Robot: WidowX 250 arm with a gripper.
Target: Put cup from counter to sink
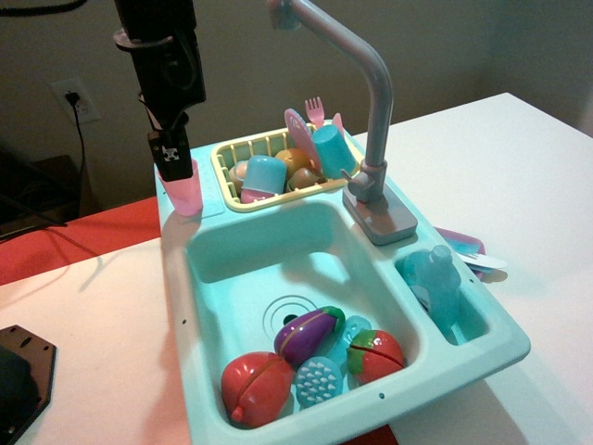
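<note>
Your fingers (174, 158) aren't yet closed on the pink cup (186, 188) at the sink's (208, 255) far-left counter (209, 206) corner, so grip it, then lift it straight up before you swing right over the basin, clear of the faucet (369, 102).

There was one pink cup (186, 188) and two blue cups: one (264, 176) lying in the rack (225, 172) and one (334, 151) standing there. One pink fork (315, 110) stood in the rack. The sink (243, 258) held one eggplant (309, 334), one strawberry (376, 356), one red fruit (256, 388) and one blue brush (319, 381). There was one faucet (369, 111) and one blue bottle (435, 280).
</note>
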